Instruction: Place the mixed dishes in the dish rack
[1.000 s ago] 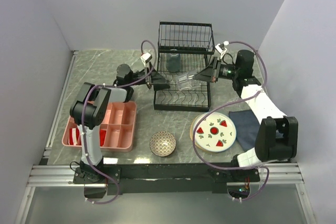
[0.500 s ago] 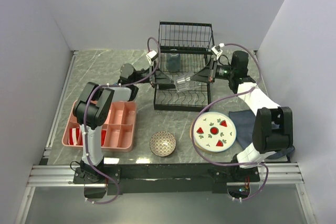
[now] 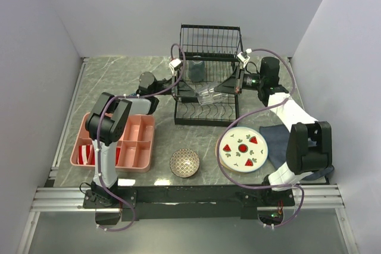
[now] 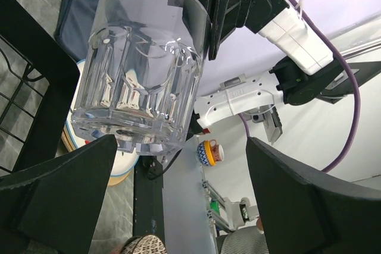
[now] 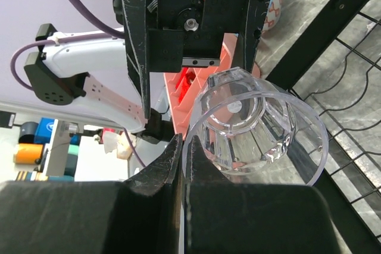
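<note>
Over the marble bench (image 3: 119,75), a clear glass (image 3: 206,94) is being pinched by the closed right tool (image 3: 228,87), directly facing the wide-open left tool (image 3: 181,89), above the dish rack (image 3: 208,111).

A clear faceted glass (image 4: 143,63) sits just ahead of the left gripper's (image 4: 178,200) wide-open jaws.

Clear faceted glass (image 4: 140,69) showing glossy highlights, black wire rack (image 3: 208,81) looking matt, grey marbled tabletop (image 3: 119,75) appearing smooth, pink tray (image 3: 128,141) looking like plastic, glazed plate (image 3: 243,149) shining, blue cloth (image 3: 275,141) lying matt.
</note>
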You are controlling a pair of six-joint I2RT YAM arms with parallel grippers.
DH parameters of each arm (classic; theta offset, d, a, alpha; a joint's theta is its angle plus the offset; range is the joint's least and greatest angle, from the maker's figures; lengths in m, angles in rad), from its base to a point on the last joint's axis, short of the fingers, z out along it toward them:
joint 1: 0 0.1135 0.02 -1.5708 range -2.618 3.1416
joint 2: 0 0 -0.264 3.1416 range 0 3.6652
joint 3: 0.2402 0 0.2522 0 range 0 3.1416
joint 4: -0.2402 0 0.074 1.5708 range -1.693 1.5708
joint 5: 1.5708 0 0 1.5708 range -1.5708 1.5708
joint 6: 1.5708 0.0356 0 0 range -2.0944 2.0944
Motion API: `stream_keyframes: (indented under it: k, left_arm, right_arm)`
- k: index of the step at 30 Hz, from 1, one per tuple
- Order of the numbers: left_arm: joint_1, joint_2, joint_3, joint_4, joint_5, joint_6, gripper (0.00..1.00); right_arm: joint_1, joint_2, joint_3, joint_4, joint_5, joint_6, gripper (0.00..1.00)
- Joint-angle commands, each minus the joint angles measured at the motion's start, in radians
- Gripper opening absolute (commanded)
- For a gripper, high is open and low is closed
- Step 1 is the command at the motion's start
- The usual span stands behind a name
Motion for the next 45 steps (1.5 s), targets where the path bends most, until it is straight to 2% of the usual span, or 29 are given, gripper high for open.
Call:
stream_keyframes:
  k: [1,9,12,23,30,34,45]
  left_arm:
    - [-0.013,-0.006,0.044,-0.016,0.027,0.064,0.96]
    - [-0.007,-0.03,0.047,-0.144,0.032,0.146,0.96]
    - [-0.007,-0.03,0.059,-0.168,0.035,0.163,0.96]
    - [-0.008,0.003,0.064,0.059,0.006,0.011,0.96]
    - [-0.022,0.037,0.091,0.071,0.006,-0.003,0.96]
    - [-0.043,0.051,0.133,0.005,0.02,0.032,0.96]
    - [-0.05,0.051,0.128,0.06,0.021,0.006,0.99]
  right_arm:
    - [0.012,-0.078,0.057,-0.027,-0.017,-0.049,0.0]
    - [-0.015,-0.108,0.119,-0.211,0.014,-0.176,0.0]
    - [-0.032,-0.102,0.149,-0.23,0.001,-0.184,0.0]
    - [-0.025,-0.075,0.103,-0.181,-0.008,-0.132,0.0]
    - [-0.015,-0.07,0.1,-0.181,-0.014,-0.117,0.0]
    - [-0.008,-0.073,0.089,-0.144,-0.017,-0.101,0.0]
    - [0.003,-0.072,0.072,-0.135,-0.002,-0.104,0.0]
